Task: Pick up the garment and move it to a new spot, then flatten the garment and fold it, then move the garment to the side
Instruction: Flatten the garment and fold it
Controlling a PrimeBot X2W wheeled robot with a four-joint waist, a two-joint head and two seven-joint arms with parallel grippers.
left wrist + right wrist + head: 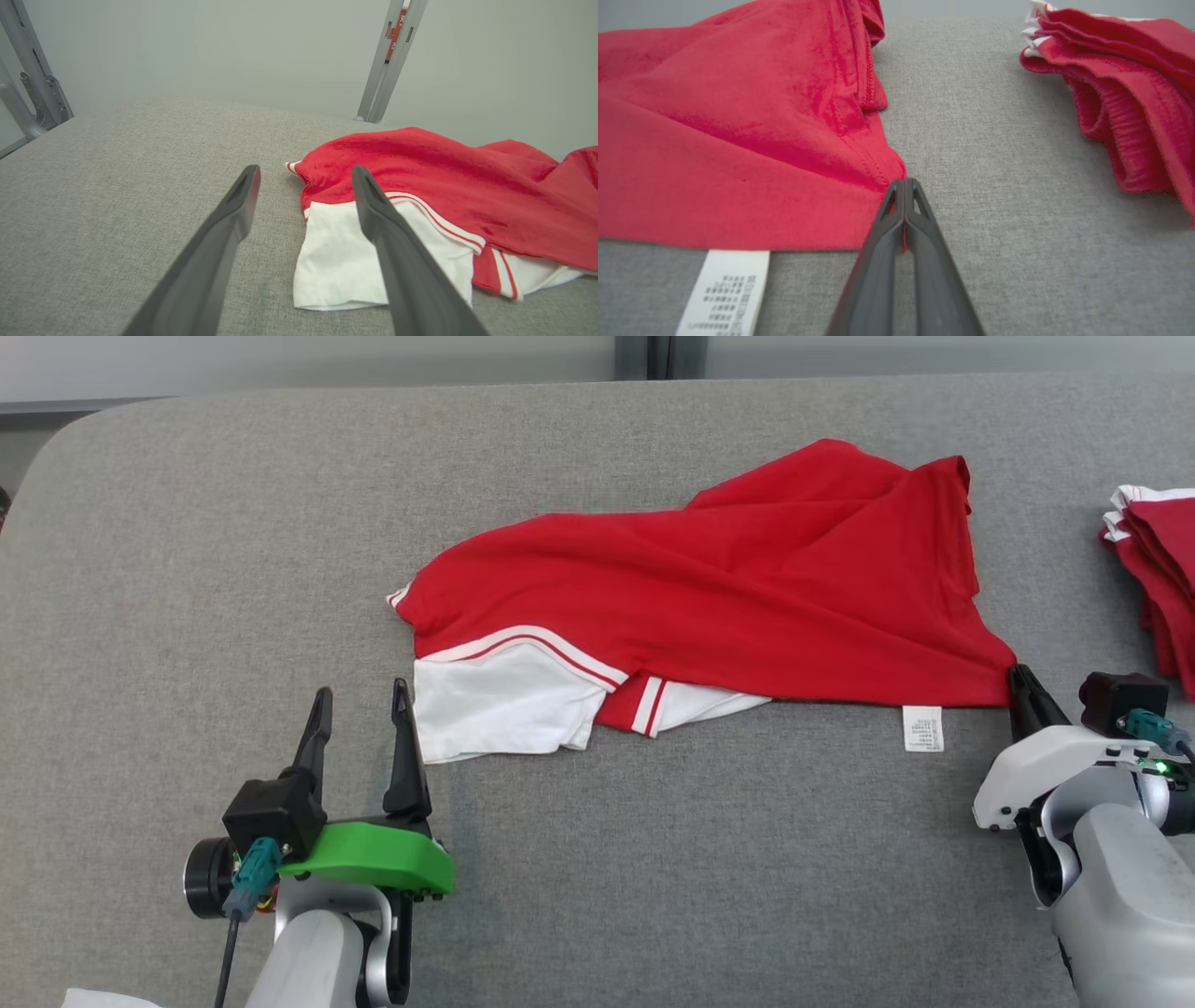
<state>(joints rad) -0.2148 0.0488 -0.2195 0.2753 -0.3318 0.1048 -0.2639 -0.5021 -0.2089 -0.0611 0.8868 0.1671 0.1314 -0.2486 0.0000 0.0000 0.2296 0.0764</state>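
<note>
The garment (709,588) is a red shirt with white sleeves and white-striped trim, lying rumpled on the grey table (233,523). A white care label (922,728) pokes out of its near hem. My right gripper (1018,674) is shut on the garment's near right corner (887,175), red cloth pinched between its fingers (896,219). My left gripper (362,695) stands open just left of the white sleeve (495,700), touching nothing. In the left wrist view the gripper (303,170) points past the sleeve (336,261), its right finger (387,233) in front of the cloth.
A stack of folded red and white garments (1158,569) lies at the table's right edge, also in the right wrist view (1125,79). Bare grey table stretches left of the shirt and along the near side. A metal post (390,60) stands behind the table.
</note>
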